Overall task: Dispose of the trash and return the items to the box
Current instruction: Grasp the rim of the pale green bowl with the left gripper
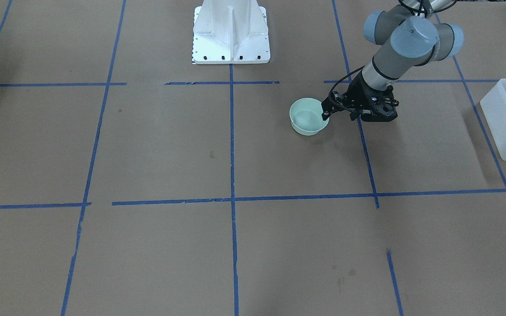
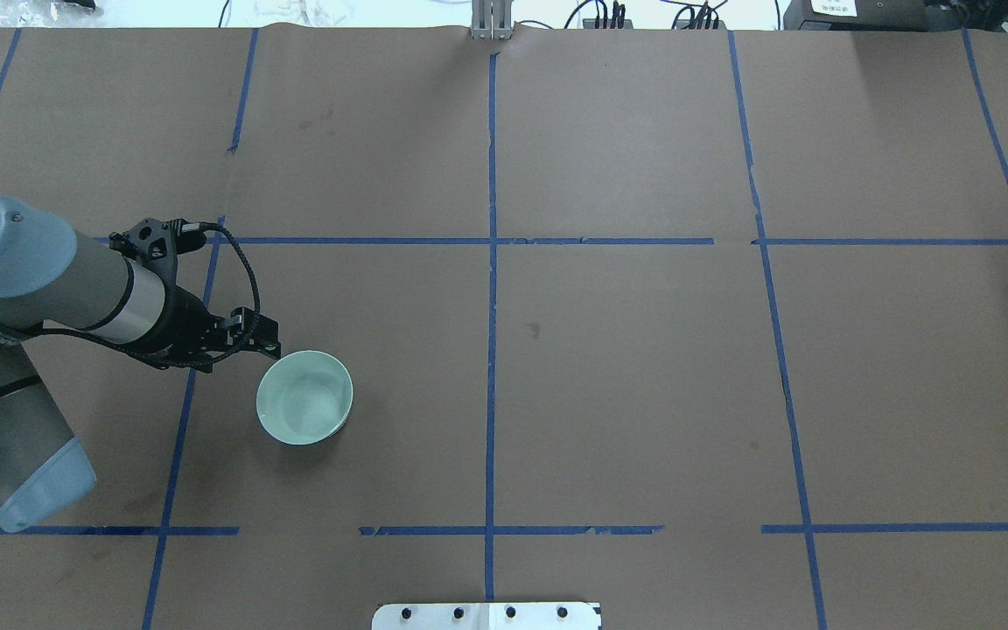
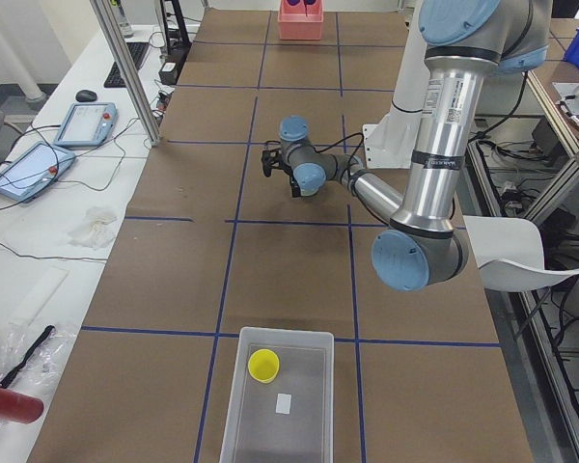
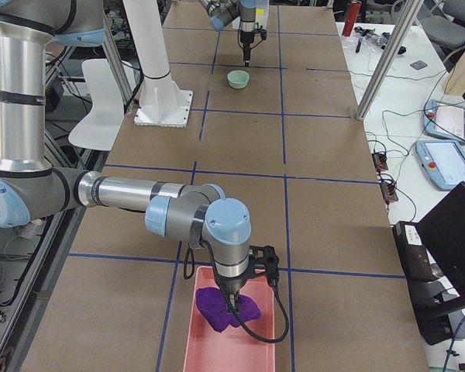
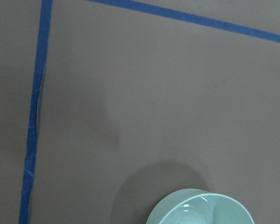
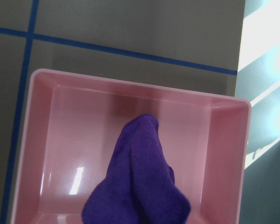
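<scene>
**A:** At the table's left end, the box (image 3: 309, 439) has the yellow cup (image 3: 263, 366) standing upright in it, so that item is home. The bowl (image 2: 304, 396) sits upright and empty on the table (image 2: 644, 394), well apart from the box.

**B:** Risk?

**A:** The left gripper (image 2: 266, 344) is right at the bowl's rim, on the robot's-left side. The fingers are spread, but I can't tell if they're straddling the wall. The left wrist cam shows only the bowl's edge at the bottom of the frame, no fingers. If it takes a thin rim pinch, I'd expect the bowl to tilt or slip on the carry to the box. If it lands off the wall, it will shove the bowl along the paper instead.

**B:** Right side?

**A:** The right gripper (image 4: 232, 304) is high over the pink tray (image 6: 60, 149), at the purple cloth (image 6: 140, 177), which is probably the trash. The side view and the right wrist cam show the cloth, and the fingers are closed on it. If the cloth snags on a finger, a retract could drag it back out.

**B:** Poses?

**A:** The left arm (image 2: 49, 280) comes in low from the left edge, forearm towards the middle, tool angled down at the rim. The right arm has its forearm level and its wrist pointing down, high above the tray.
</scene>
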Motion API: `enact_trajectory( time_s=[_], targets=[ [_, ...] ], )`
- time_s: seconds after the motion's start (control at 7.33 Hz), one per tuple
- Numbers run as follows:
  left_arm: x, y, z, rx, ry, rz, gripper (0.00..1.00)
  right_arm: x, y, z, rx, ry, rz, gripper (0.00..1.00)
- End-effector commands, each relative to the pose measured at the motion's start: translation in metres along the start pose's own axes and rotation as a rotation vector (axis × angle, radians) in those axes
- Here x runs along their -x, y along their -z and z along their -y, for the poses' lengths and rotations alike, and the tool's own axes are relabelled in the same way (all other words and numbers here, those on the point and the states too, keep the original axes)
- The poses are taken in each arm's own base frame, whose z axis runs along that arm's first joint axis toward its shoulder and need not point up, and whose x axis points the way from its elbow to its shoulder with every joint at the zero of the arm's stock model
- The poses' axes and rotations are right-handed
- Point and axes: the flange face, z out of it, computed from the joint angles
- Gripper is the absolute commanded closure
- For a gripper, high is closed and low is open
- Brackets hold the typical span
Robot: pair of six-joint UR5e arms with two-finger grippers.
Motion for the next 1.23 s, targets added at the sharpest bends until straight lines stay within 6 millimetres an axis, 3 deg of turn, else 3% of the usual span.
enact_trajectory(
  time_s=[0.0,0.14,0.27,0.41,0.55,0.68,0.95,1.09],
  targets=[
    [-0.008,-0.041,-0.034,0.015,0.000,0.046,0.01,-0.040,-0.070,-0.018,-0.015,0.012,-0.006,1.00],
    [-0.009,-0.045,-0.039,0.020,-0.005,0.052,0.03,-0.049,-0.090,-0.025,-0.016,0.013,-0.007,1.00],
    [-0.013,-0.061,-0.055,0.047,-0.006,0.107,0.11,-0.049,-0.092,-0.025,-0.016,0.005,-0.009,1.00],
    [-0.029,-0.068,-0.058,0.023,-0.013,0.135,0.30,-0.049,-0.093,-0.024,-0.016,0.002,-0.007,0.21],
    [-0.031,-0.068,-0.055,0.012,-0.012,0.141,0.84,-0.046,-0.092,-0.022,-0.020,0.004,0.001,0.00],
    [-0.033,-0.065,-0.056,0.011,-0.014,0.135,1.00,-0.042,-0.091,-0.015,-0.023,0.018,0.003,0.00],
    [-0.034,-0.055,-0.050,-0.005,-0.013,0.124,1.00,-0.034,-0.083,-0.002,-0.048,0.041,0.023,0.00],
    [-0.036,-0.040,-0.041,-0.026,-0.009,0.113,1.00,-0.017,-0.063,0.015,-0.103,0.074,0.071,0.00]
  ],
)
